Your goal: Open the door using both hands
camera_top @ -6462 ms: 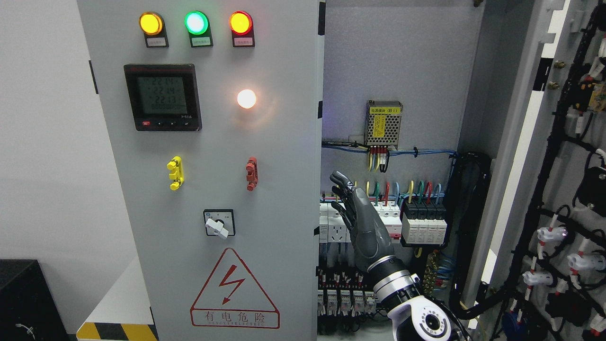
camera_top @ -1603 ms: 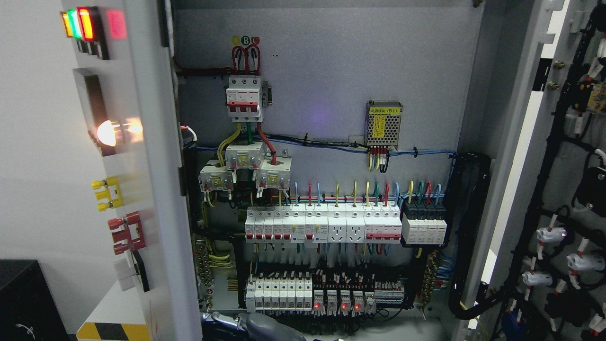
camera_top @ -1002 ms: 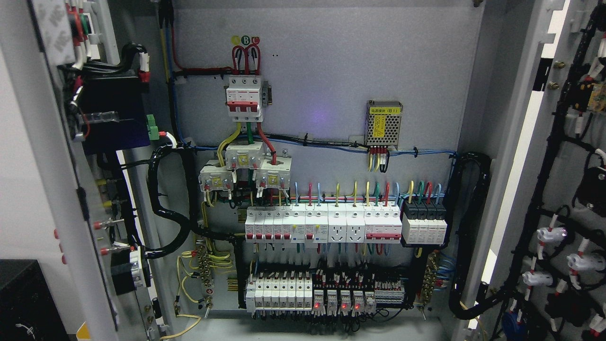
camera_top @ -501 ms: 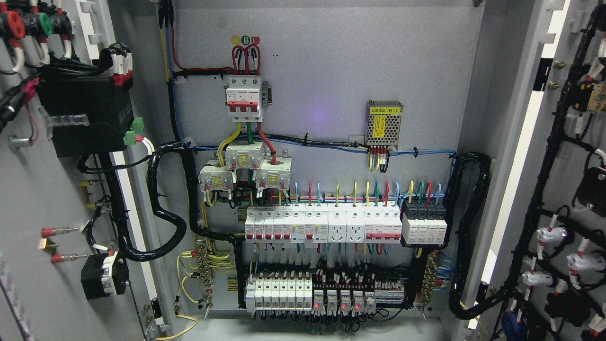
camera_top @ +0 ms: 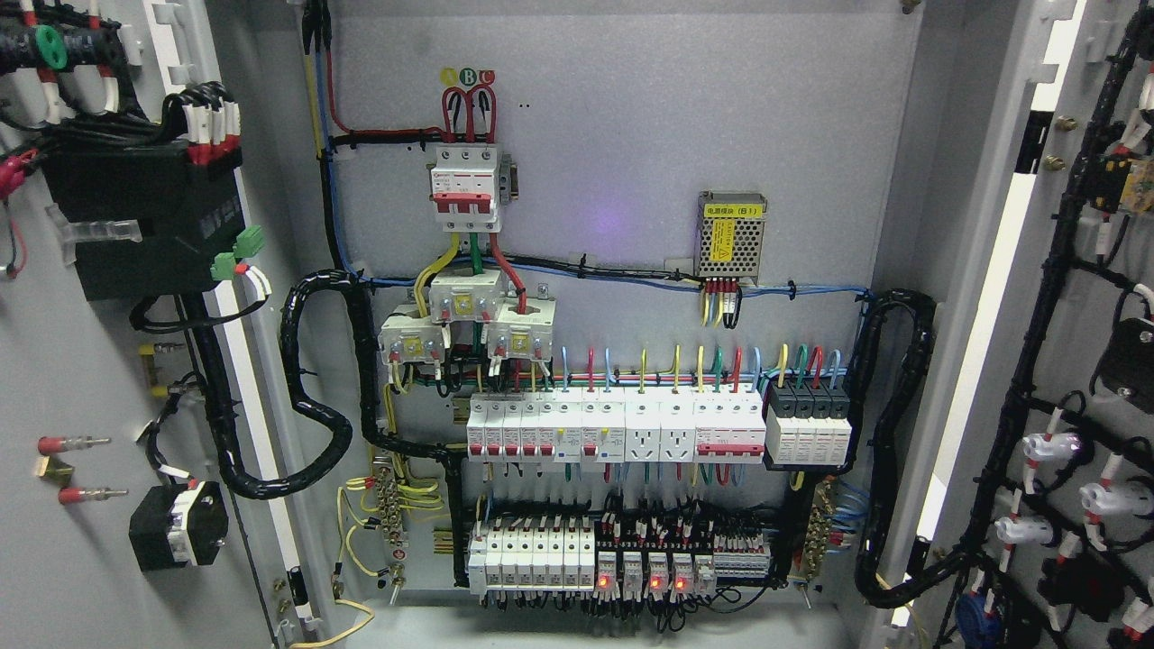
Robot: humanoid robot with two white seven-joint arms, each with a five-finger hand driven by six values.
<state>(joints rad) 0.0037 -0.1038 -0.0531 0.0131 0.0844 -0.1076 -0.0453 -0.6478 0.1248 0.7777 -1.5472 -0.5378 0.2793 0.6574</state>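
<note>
Left door (camera_top: 81, 361) and right door (camera_top: 1082, 315) swung wide; cabinet interior (camera_top: 631, 135) unobstructed; hands unseen, state unknowable.

The grey back panel (camera_top: 631, 117) of the cabinet carries everything: a red-and-white breaker (camera_top: 464, 187) at upper left, a mesh-cased power supply (camera_top: 731, 233) (yellow label) to its right, and a long row of white breakers (camera_top: 613, 431) below, touching side by side.
</note>
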